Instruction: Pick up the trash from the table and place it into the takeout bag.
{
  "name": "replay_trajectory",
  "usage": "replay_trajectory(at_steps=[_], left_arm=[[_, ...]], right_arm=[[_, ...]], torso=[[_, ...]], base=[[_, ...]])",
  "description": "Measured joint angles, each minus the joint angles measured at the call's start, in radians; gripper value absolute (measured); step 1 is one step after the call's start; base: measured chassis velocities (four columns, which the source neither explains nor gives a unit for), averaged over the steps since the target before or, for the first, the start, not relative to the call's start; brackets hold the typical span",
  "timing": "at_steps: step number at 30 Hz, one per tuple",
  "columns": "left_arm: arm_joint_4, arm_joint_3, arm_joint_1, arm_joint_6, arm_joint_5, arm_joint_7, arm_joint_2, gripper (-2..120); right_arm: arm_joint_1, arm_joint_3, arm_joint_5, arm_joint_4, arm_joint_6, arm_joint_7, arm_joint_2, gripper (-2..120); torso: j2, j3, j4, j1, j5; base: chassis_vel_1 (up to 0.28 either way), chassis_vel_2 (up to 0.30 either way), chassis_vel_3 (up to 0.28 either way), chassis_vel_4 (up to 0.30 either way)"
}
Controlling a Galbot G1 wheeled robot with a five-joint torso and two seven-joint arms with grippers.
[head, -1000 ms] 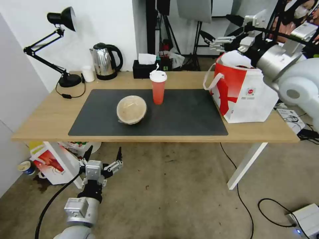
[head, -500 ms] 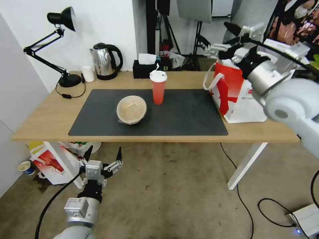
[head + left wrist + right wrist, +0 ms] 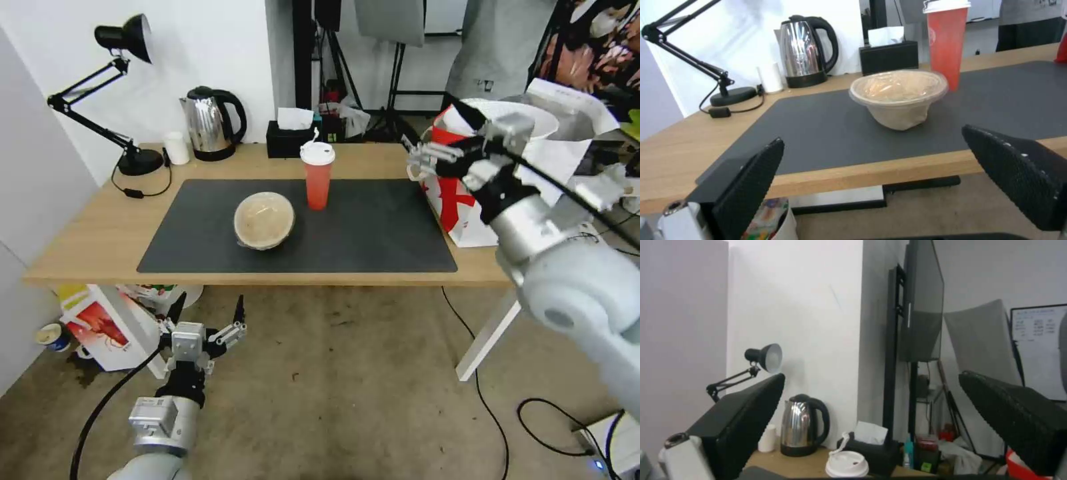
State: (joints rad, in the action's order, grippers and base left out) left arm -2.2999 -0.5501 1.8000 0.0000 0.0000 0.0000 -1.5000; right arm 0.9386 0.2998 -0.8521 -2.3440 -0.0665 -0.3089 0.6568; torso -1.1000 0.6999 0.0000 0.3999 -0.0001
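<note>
1. The takeout bag [image 3: 467,200] stands upright at the right end of the bench [image 3: 100,240], and a white round bowl [image 3: 533,123] sits in its open mouth; what the bowl holds can't be made out.
2. On the dark grey mat [image 3: 373,233], the tan lidded bowl [image 3: 264,220] sits sealed near the middle, with pale food showing under its clear lid. The tall red cup [image 3: 317,175] with its white lid stands upright just behind and to its right.
3. Along the back edge sit a desk lamp [image 3: 127,93], a small white cup [image 3: 177,148], a steel kettle [image 3: 210,123] and a black tissue box [image 3: 291,137].
4. The right claw [image 3: 433,137] hangs open and empty above the mat's right end, in front of the bag, touching nothing.
5. The left claw [image 3: 205,312] sits low in front of the bench edge, fingers spread wide, holding nothing.
</note>
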Motion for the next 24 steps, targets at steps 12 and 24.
replay_trajectory(at_steps=[12,24], left_arm=[[0.0,0.0,0.0,0.0,0.0,0.0,0.0,100],[0.0,0.0,0.0,0.0,0.0,0.0,0.0,100]], right_arm=[[0.264,0.086,0.19,-0.085,0.048,-0.053,0.073,100],[0.544,0.145,0.423,-0.079,0.19,-0.083,0.192,100]], torso=[[0.0,0.0,0.0,0.0,0.0001],[0.0,0.0,0.0001,0.0,0.0003]], base=[[0.0,0.0,0.0,0.0],[0.0,0.0,0.0,0.0]])
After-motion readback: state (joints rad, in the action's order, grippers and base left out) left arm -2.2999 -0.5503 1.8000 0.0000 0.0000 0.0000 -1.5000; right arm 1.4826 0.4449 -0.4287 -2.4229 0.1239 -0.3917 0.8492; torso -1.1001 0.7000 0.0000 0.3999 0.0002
